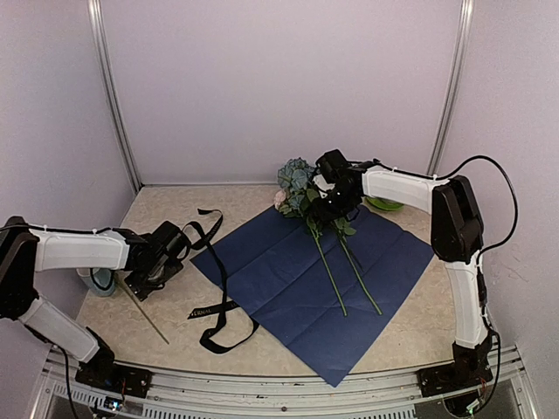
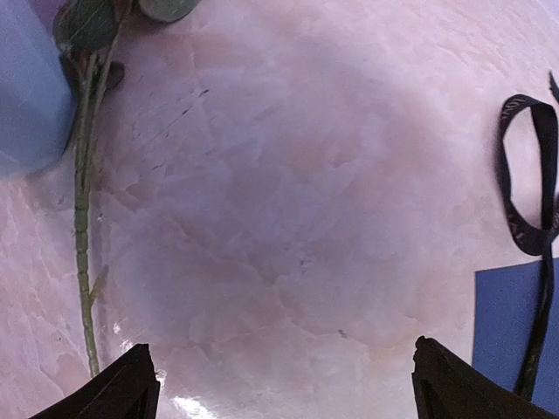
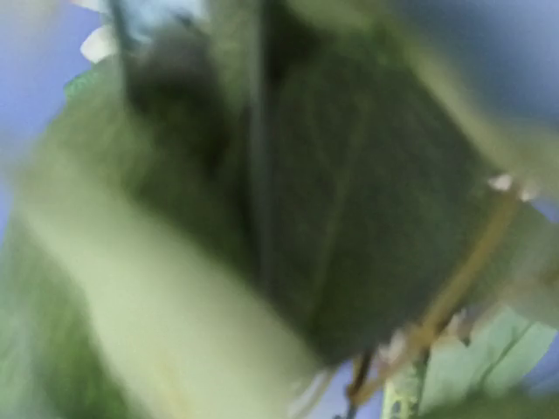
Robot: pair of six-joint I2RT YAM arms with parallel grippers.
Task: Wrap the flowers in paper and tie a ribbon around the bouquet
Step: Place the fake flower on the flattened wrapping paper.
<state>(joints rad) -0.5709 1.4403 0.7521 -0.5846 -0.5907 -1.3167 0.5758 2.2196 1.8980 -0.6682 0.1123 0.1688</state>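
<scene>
Gaping wide, the left claw (image 2: 281, 349) hangs over the table (image 2: 288, 218).

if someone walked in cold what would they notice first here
The dark navy paper, spread flat like a diamond in the middle of the table, catches the eye first. The flowers lie across its far corner, with their stems running toward the near edge. The right gripper is down among their leaves, and a black ribbon loops off the paper's left edge.
</scene>
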